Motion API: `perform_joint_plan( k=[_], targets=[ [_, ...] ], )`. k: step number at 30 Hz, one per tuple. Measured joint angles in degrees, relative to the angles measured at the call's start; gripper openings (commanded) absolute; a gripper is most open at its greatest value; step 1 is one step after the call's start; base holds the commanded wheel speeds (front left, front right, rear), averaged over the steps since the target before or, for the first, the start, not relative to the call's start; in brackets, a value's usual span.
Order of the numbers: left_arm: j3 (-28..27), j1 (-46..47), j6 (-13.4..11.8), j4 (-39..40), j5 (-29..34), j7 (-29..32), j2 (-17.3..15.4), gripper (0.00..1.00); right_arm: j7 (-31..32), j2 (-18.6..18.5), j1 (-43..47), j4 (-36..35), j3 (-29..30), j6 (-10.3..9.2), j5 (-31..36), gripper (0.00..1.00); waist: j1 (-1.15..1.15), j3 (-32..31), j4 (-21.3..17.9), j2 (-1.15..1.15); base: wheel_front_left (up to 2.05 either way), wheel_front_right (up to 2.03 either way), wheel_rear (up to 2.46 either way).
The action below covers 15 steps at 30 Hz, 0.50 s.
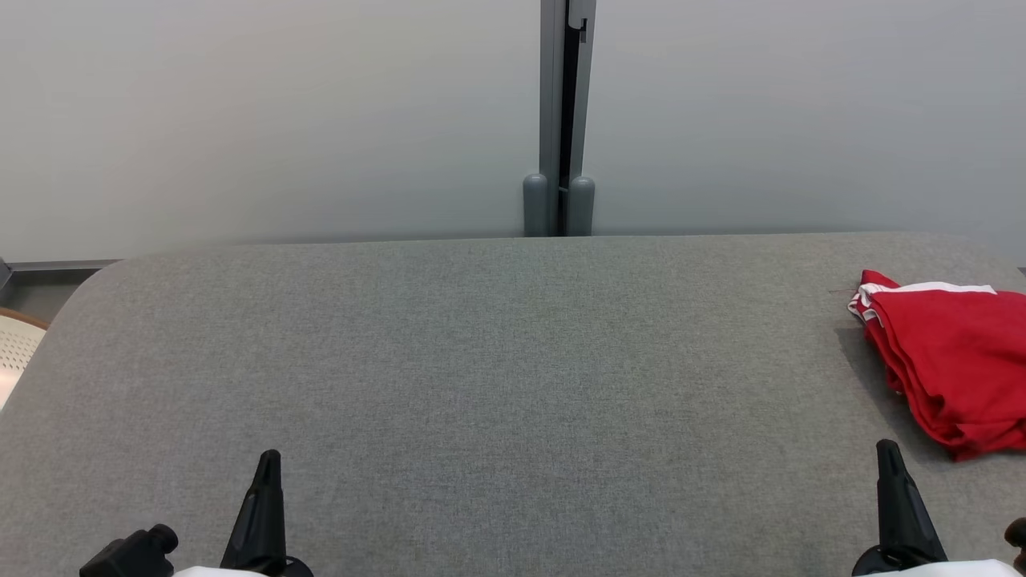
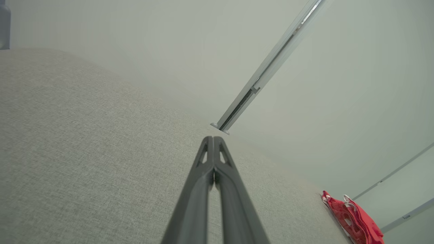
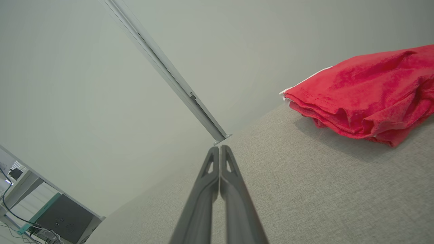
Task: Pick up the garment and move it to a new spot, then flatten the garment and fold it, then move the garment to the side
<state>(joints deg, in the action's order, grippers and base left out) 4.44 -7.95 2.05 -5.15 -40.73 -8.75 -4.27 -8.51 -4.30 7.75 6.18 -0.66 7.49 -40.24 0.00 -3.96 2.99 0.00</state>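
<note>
Garment (image 1: 954,361): red with white trim, folded in a stack at the right edge of the tabletop (image 1: 481,361), partly cut off in the head view.
Left hand (image 2: 213,139): fingers pressed together, holding nothing, over bare tabletop.
Right hand (image 3: 220,147): likewise closed and empty, near the garment, not touching.
Status: folding and the move aside appear done; nothing evidently left.
</note>
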Motion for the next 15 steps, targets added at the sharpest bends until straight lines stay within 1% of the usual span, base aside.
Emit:
perform_joint_plan(
  k=[6, 7, 15],
  targets=[
    [-0.59, 1.30, 0.49, -0.74, -5.33, 1.00, -0.16, 0.00, 1.04, -0.10, -1.23, 0.62, 0.25, 0.00, -5.12, 0.00, 0.00, 0.27, -0.19, 0.00, 0.00, 0.00, 0.00],
    [-0.76, 1.55, 0.68, -0.92, -6.80, 1.23, -0.23, 0.00, 1.49, -0.12, -1.68, 0.83, 0.36, 0.00, -6.77, 0.00, 0.00, 0.35, -0.25, 0.00, 0.00, 0.00, 0.00],
    [-1.51, 2.97, 1.29, -1.86, -13.06, 2.72, -0.31, 0.00, 2.83, -0.20, -3.22, 1.76, 0.81, 0.00, -12.94, 0.00, 0.00, 0.71, -0.51, 0.00, 0.00, 0.00, 0.00]
  ],
)
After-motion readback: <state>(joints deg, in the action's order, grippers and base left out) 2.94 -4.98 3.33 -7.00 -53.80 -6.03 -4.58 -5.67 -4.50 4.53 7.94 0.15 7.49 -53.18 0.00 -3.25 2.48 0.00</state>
